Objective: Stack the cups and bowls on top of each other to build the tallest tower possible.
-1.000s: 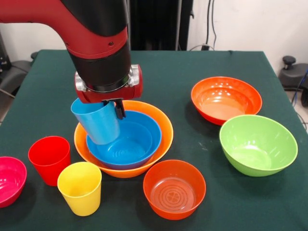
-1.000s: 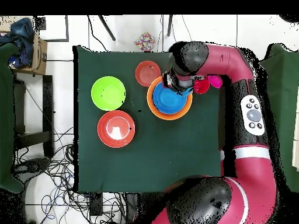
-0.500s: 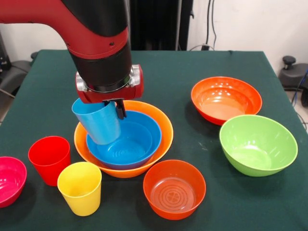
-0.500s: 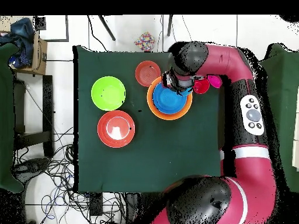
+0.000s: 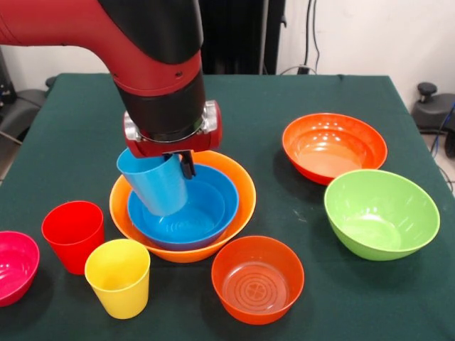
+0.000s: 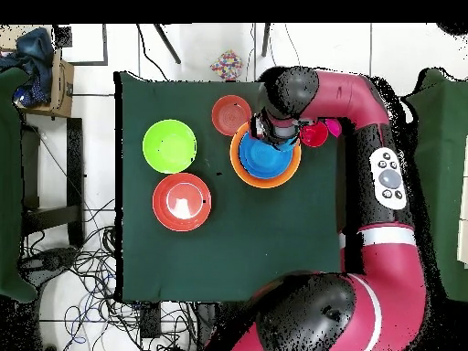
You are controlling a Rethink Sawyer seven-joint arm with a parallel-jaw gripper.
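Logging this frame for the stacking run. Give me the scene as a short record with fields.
gripper: fingers shut on the light blue cup
cup pose: tilted, over the tower's left side
tower: blue bowl nested in pale orange bowl
loose cups: red cup, yellow cup
loose bowls: two red-orange bowls, lime green bowl, magenta-pink bowl

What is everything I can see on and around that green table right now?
Light blue cup: one, tilted, held over the nested bowls.
Blue bowl: one, inside the pale orange bowl.
Red-orange bowls: two, one front, one far right.
Lime green bowl: one, right.
Red cup, yellow cup: front left.
Pink bowl: left edge.
Table: dark green cloth.
Gripper: jaws shut on the light blue cup's rim.
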